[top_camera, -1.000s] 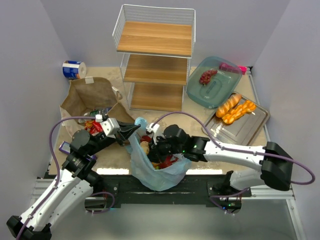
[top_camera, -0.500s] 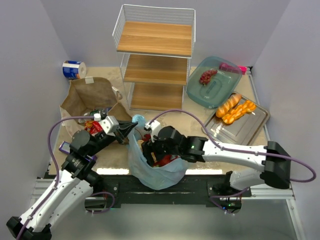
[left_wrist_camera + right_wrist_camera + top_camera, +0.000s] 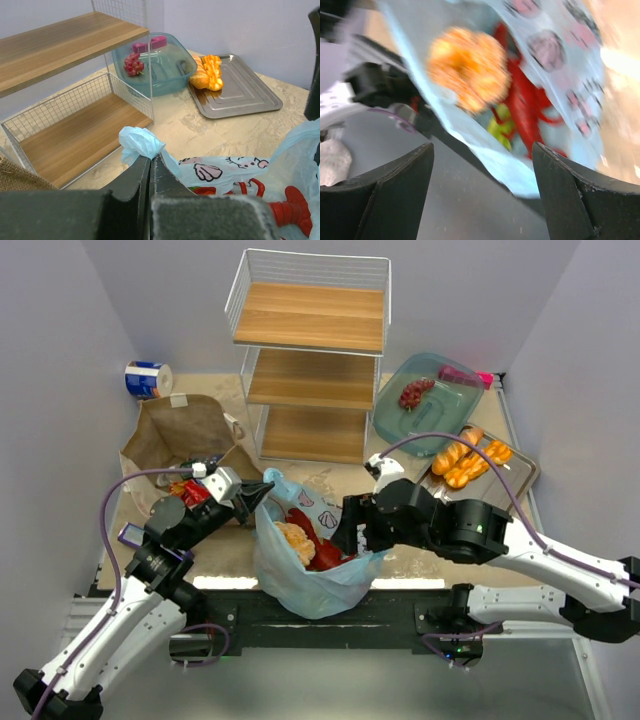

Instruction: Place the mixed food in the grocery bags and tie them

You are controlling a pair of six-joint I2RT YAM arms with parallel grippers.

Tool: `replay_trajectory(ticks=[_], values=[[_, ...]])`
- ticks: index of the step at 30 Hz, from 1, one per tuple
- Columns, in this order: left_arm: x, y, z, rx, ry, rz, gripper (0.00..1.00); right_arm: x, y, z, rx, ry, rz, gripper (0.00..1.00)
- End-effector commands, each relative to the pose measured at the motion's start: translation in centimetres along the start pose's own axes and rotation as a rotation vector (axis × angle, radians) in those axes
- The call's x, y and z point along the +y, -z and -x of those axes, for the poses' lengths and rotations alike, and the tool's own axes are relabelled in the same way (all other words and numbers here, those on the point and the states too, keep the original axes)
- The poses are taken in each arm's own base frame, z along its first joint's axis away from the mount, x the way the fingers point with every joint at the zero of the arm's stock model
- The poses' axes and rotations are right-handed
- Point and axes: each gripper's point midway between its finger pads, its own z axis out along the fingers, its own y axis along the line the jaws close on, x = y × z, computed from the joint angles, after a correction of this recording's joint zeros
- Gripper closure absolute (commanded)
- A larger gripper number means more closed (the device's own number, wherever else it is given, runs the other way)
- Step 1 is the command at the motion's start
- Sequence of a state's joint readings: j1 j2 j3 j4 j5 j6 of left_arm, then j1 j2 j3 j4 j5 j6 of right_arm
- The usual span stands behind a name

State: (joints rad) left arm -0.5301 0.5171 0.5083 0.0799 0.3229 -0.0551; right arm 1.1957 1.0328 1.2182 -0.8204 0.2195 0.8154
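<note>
Left fingers [image 3: 131,186] clamp handle of light-blue bag [image 3: 300,590]; right fingers [image 3: 390,200] spread | bag gaping; lobster [image 3: 320,552], bread [image 3: 292,538] inside

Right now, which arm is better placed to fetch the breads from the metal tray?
Right. The right gripper is open and empty, nearer the breads. The left gripper is shut on the blue bag, holding its rim up.

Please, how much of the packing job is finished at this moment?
Done: a bread and a red lobster lie in the blue plastic bag, and some items show at the paper bag mouth. In hand: the left gripper pinches the blue bag's handle; the right gripper is open near its mouth. Left: the breads on the tray, and tying both bags.
</note>
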Motion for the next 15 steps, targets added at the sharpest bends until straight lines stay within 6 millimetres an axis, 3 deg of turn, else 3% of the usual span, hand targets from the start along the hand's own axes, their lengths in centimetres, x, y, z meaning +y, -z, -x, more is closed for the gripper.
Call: replay_trajectory(ticks=[1,4,10,15], values=[[0.6,-0.1,1.5,-0.028,-0.037,0.023,1.00,-6.4,1.9,-3.9,0.104,-0.162,-0.300,0.17],[0.6,-0.2,1.4,-0.027,-0.037,0.019,1.00,-8.1,2.8,-5.2,0.109,-0.241,-0.353,0.15],[0.2,-0.2,1.4,-0.028,-0.035,0.000,1.00,-8.8,1.0,-6.6,0.061,-0.332,-0.302,0.14],[0.2,-0.1,1.5,-0.033,-0.036,-0.001,1.00,-11.3,0.5,-7.1,0.037,-0.299,-0.410,0.15]])
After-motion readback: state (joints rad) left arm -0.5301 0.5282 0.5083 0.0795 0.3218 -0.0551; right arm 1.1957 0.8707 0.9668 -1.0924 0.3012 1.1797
